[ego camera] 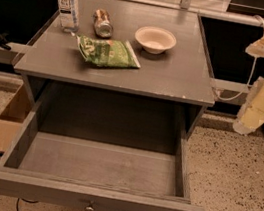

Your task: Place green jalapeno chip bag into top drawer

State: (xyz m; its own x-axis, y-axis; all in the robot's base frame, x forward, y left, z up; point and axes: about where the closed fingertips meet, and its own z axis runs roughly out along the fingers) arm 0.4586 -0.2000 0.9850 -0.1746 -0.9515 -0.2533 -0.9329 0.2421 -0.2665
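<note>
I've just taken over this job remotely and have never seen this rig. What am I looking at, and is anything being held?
There is one camera view, looking down at a grey table from the front; where the camera is mounted is not on record. The white and cream shape at the right edge is the robot's arm. Its gripper hangs there beside the table, apart from everything on it, and nothing appears to be held. On the tabletop are the green jalapeno chip bag, a water bottle, a metallic can on its side and a white bowl. Below, the top drawer is pulled open, and the bag is not yet in it.
</note>
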